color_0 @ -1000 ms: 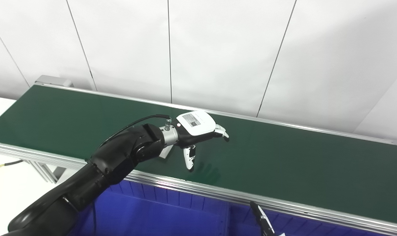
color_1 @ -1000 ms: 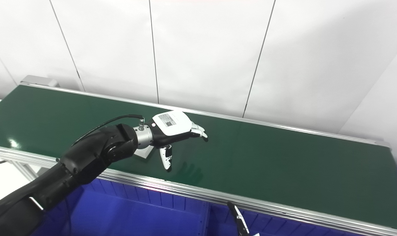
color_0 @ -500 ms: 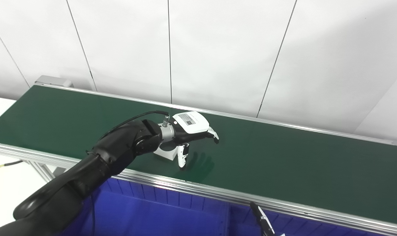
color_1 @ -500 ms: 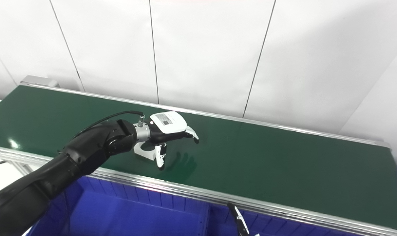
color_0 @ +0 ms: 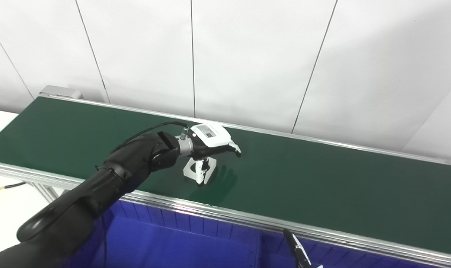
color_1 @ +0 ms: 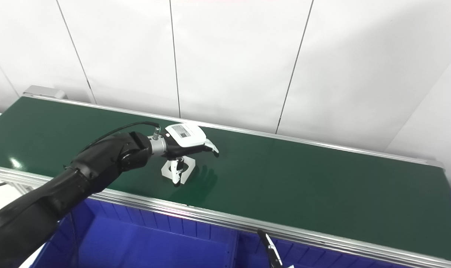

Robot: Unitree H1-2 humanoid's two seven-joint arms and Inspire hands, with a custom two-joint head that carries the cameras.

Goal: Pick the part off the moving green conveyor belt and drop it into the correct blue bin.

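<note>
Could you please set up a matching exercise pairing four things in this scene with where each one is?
Things:
1. white part
2. left hand
3. blue bin
4. right hand

Places:
A. below the near rail of the belt
B. on the green belt, under a hand
C. at the bottom edge, only partly in view
D. over the belt, above the part

Pairs: 1-B, 2-D, 3-A, 4-C

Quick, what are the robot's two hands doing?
Left hand: open, fingers spread above the small white part, not gripping.
Right hand: only a sliver shows; cannot tell.
</note>
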